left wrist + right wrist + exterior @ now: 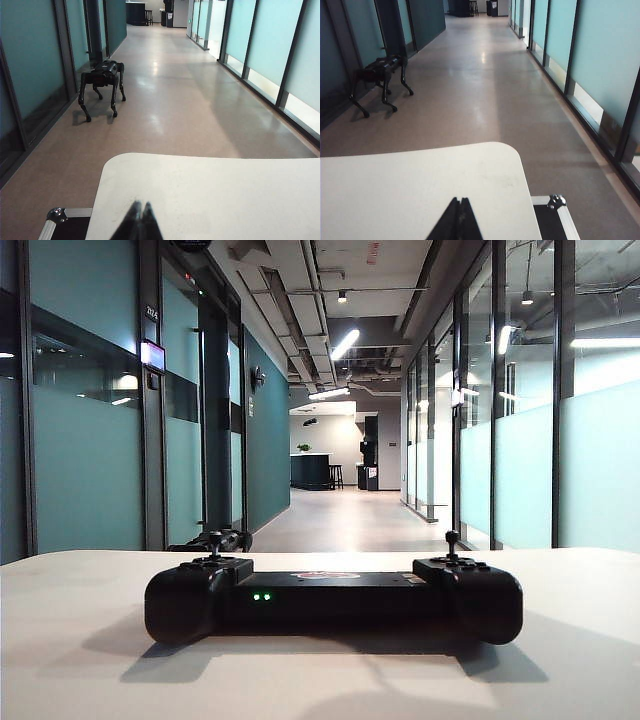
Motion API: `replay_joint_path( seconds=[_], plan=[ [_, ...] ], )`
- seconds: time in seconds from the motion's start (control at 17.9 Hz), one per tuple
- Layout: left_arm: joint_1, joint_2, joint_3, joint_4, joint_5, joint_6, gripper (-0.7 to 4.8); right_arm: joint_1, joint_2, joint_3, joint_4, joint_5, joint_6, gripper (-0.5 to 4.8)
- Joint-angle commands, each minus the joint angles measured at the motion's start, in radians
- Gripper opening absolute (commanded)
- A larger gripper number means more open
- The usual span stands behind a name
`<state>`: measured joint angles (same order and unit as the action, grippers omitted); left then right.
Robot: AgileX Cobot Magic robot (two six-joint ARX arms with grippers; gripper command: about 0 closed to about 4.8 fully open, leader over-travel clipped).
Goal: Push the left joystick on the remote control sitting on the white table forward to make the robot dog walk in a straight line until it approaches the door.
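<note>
The black remote control lies on the white table, two green lights lit on its middle bar. Its left joystick and right joystick stand upright, and nothing touches them. No gripper shows in the exterior view. In the left wrist view my left gripper is shut and empty above the bare table. My right gripper is also shut and empty above the table. The remote is out of both wrist views. The robot dog stands on all fours in the corridor by the left wall; it appears as the robot dog in the right wrist view.
A long corridor with a shiny floor runs ahead, with teal glass walls on both sides. A dark door stands in the left wall just beyond the dog. Black cases with metal corners sit beside the table's rounded corners.
</note>
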<state>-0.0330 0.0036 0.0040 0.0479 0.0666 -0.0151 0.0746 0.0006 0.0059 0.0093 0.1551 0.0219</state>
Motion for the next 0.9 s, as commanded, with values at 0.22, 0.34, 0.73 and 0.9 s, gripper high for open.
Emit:
replay_joint_path(
  seconds=[0.22, 0.34, 0.73, 0.9],
  plan=[
    [0.001, 0.000, 0.003, 0.012, -0.003, 0.007, -0.05, 0.001, -0.003, -0.005, 0.025, 0.001, 0.003, -0.01],
    [0.001, 0.000, 0.003, 0.012, -0.003, 0.007, -0.05, 0.001, -0.003, -0.005, 0.027, 0.000, 0.004, -0.01],
    [-0.001, 0.028, 0.093, 0.002, -0.044, -0.050, -0.05, 0.003, 0.055, 0.175, -0.051, -0.015, 0.037, -0.02],
    [-0.002, 0.116, 0.185, -0.024, -0.036, -0.103, -0.05, 0.004, 0.180, 0.300, -0.077, -0.060, 0.037, -0.03]
  ],
)
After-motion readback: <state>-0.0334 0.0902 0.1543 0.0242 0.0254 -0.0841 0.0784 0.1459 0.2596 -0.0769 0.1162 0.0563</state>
